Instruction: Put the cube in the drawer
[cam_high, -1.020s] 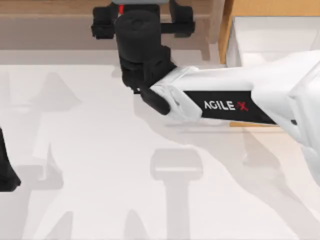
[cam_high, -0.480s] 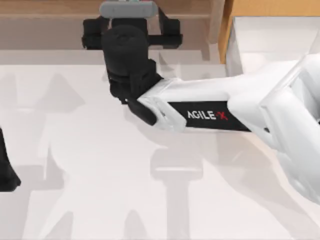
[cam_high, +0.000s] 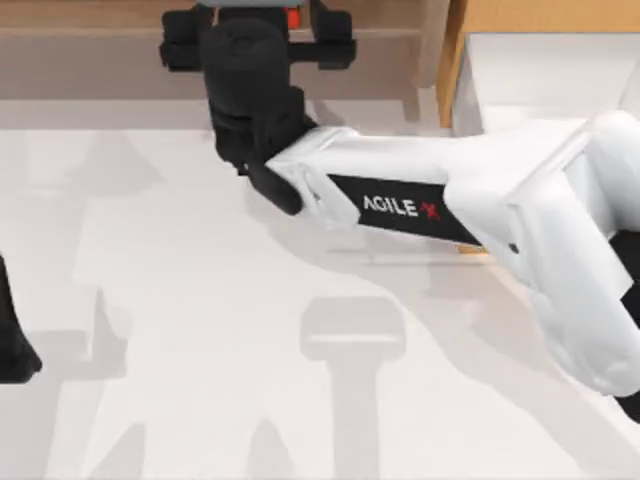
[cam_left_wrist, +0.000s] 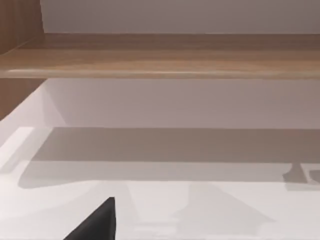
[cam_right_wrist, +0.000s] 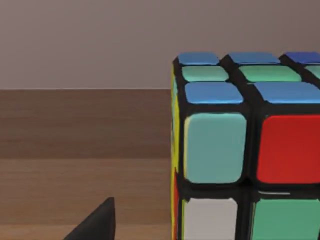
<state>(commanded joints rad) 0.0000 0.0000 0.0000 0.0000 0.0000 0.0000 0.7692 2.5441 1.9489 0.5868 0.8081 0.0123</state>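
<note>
The drawer (cam_high: 545, 70) stands open at the table's (cam_high: 200, 330) far right, white inside, partly under my right arm. The long shelf (cam_high: 100, 40) runs along the far edge to its left. My right gripper (cam_high: 258, 40) reaches over that shelf, and the cube (cam_right_wrist: 235, 150) sits close before it on the wood; whether the jaws are apart or clamped I cannot tell. The cube looks rigid, light and smooth-faced, so opposite flat faces seem the best hold. Nothing stands in the way. My left gripper (cam_high: 15, 345) is parked at the left edge.
</note>
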